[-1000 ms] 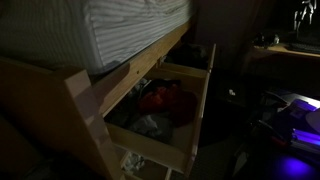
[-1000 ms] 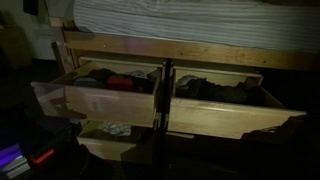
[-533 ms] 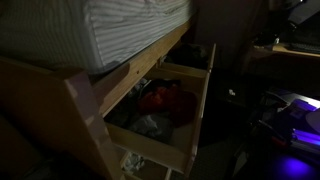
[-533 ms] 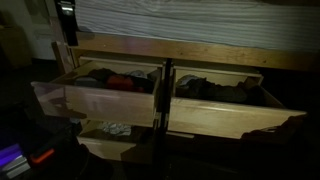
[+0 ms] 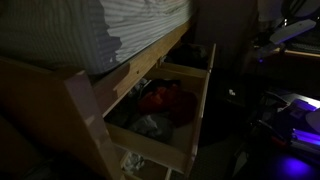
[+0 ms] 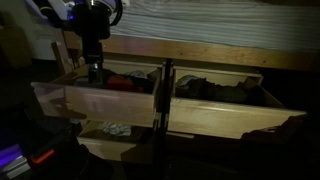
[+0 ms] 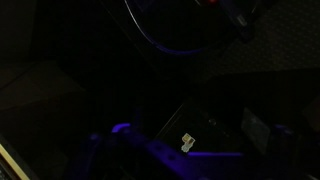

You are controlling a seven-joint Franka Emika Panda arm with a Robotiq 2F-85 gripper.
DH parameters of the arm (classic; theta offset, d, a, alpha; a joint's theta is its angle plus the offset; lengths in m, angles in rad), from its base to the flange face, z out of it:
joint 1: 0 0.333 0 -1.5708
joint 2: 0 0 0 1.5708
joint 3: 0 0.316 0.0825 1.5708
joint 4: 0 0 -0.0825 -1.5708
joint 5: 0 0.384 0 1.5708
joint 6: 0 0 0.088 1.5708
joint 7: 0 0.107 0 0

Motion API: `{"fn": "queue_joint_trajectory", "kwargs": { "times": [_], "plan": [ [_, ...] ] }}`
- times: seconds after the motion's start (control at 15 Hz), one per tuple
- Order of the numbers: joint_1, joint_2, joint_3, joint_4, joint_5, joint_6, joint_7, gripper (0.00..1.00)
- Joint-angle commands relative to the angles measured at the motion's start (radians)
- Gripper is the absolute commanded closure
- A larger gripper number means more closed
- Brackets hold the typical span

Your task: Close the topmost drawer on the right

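Note:
The topmost drawer on the right [image 6: 228, 116] is pale pine and stands pulled out under the bed, with dark clothes inside. My gripper [image 6: 93, 67] hangs on the dark arm at the upper left of that view, out in front of the open drawers and well apart from the right drawer. Its fingers are too dark to read. The arm also shows as a pale shape at the top right of an exterior view [image 5: 288, 30]. The wrist view is almost black and shows floor, a purple glow, a small whitish label and a pale edge at the lower left.
The left drawer holds a red cloth [image 5: 160, 99]. A smaller lower drawer [image 6: 112, 143] with whitish marks stands open beneath it. A striped mattress [image 6: 200, 18] lies above. A purple-lit device [image 5: 296, 112] stands on the floor beside the bed.
The arm has come into both exterior views and lowered in front of the drawers. A new shadow falls on the mattress. The drawers have not moved.

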Motion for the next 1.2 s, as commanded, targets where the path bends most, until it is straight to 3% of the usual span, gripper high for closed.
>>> {"fn": "queue_joint_trajectory", "kwargs": {
  "times": [0.0,0.13,0.6,0.73,0.93,1.0,1.07,1.13],
  "plan": [
    [-0.003,-0.001,0.004,0.001,0.004,-0.001,-0.001,0.0],
    [0.001,0.071,0.006,0.03,0.014,0.004,0.022,0.0],
    [0.037,0.478,-0.047,0.147,0.074,0.272,0.153,0.0],
    [0.095,0.58,-0.108,0.202,-0.026,0.45,0.333,0.0],
    [0.239,0.687,-0.217,0.294,-0.112,0.594,0.516,0.0],
    [0.274,0.707,-0.239,0.311,-0.092,0.599,0.548,0.0],
    [0.246,0.653,-0.225,0.258,-0.042,0.574,0.453,0.0],
    [0.279,0.679,-0.241,0.283,-0.043,0.581,0.487,0.0]
  ]
}}
